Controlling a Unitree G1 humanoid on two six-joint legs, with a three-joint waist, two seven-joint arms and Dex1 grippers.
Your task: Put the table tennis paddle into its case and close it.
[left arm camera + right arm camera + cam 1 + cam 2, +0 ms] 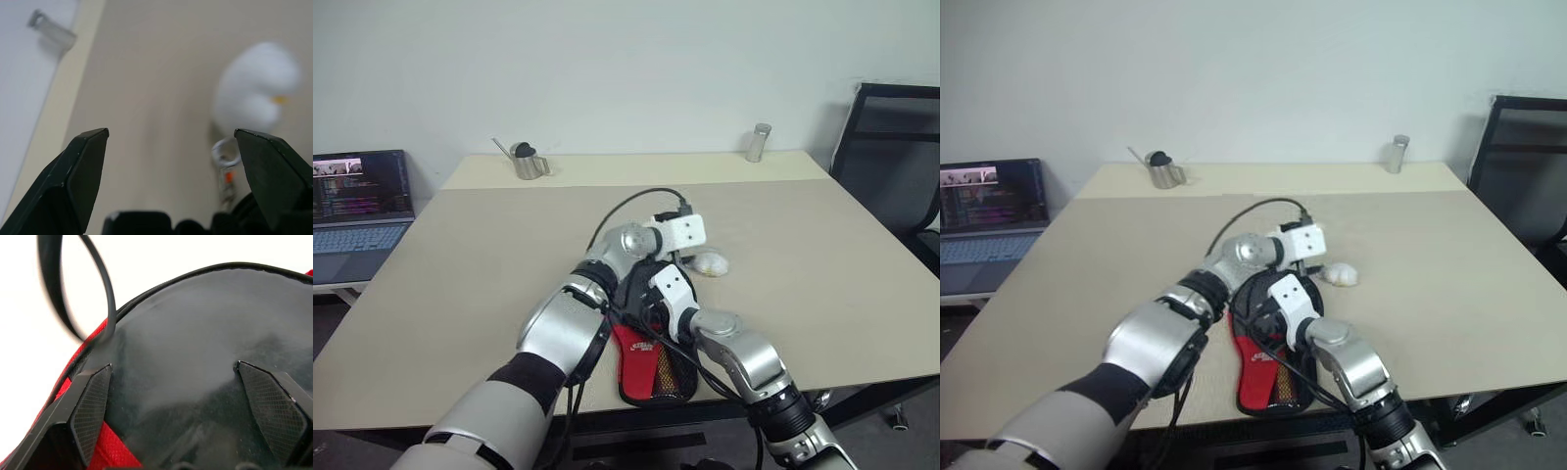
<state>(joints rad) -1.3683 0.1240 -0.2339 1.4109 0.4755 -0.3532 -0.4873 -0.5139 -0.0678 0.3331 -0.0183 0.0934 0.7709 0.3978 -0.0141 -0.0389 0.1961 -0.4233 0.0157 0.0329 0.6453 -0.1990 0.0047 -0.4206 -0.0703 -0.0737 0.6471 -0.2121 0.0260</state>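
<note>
I see the case [651, 367] lying flat on the table, near its front edge and partly under my two arms. Its near end is black fabric with a red panel carrying a white logo and, beside that, a mesh pocket showing orange behind the netting. From the right wrist view, the case shows its round black outer panel, a little dusty and glossy, with red fabric visible along one side and the black rim of the case curving around it. A black cord loop [73, 289] arcs up from the case edge.
</note>
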